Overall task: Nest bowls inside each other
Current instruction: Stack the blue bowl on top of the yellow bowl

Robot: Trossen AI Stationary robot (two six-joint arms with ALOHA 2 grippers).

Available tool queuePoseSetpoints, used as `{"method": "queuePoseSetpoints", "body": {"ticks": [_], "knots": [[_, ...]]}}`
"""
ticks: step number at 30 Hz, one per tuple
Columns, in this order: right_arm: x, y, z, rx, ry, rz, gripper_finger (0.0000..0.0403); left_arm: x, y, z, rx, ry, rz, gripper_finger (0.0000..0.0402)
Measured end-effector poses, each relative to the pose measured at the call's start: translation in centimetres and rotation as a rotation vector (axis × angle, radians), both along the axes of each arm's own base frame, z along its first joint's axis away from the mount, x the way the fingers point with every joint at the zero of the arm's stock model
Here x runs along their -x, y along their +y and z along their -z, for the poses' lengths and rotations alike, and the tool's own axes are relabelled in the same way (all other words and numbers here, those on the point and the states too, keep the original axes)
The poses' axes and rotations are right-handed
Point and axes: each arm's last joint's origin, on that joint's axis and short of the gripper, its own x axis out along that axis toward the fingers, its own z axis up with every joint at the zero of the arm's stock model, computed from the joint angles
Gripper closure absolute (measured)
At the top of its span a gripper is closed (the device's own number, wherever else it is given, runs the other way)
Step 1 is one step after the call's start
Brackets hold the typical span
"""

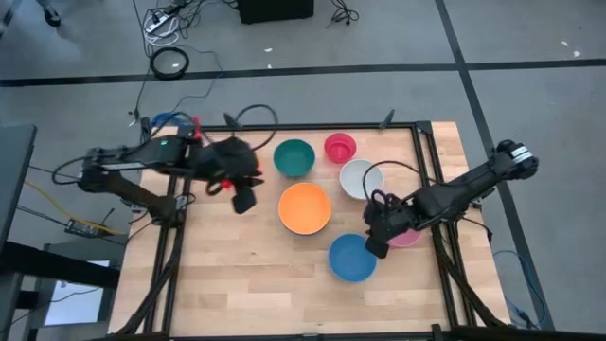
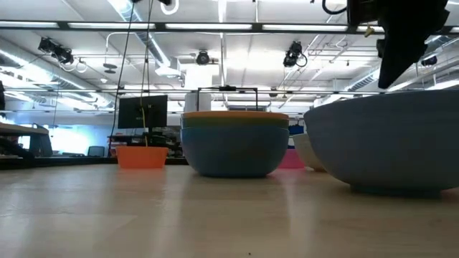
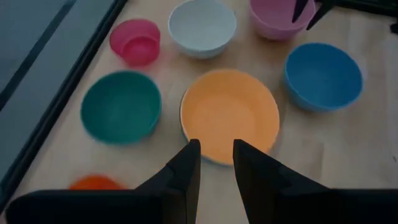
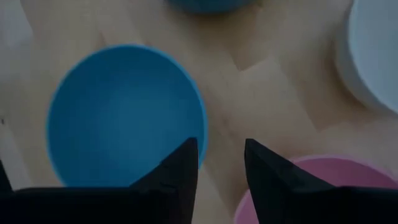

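An orange bowl sits nested in a light blue bowl at mid-table. Beyond it stand a teal bowl, a small magenta-red bowl and a white bowl. A blue bowl stands near the front, with a pink bowl to its right. A small orange-red bowl lies at the left. My left gripper hangs open above the table, left of the orange bowl. My right gripper hangs open over the bare wood between the blue bowl and the pink bowl.
Dark frame rails run along the table's left and right sides. Cables lie on the floor beyond the far edge. Bare wood stretches across the near left of the table.
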Motion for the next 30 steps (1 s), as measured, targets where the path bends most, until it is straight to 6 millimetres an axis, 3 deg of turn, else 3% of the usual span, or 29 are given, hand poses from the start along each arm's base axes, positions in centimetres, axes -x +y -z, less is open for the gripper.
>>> {"method": "queuePoseSetpoints", "body": {"ticks": [5,12,19,30], "knots": [[-0.9,0.4,1.0,0.006,0.025,-0.002,0.0260,3.3,-1.4,-0.9,0.007,-0.012,-0.056,0.0298],[-1.9,0.6,2.5,0.011,0.083,0.011,0.0231,5.5,-2.7,-0.3,0.011,-0.015,-0.077,0.0298],[-2.8,1.0,4.2,0.006,0.152,0.004,0.0224,6.2,-3.6,1.8,0.022,0.017,-0.096,0.0298],[-3.3,1.3,5.2,-0.018,0.185,-0.004,0.0225,6.2,-4.4,3.8,0.037,0.043,-0.131,0.0298]]}}
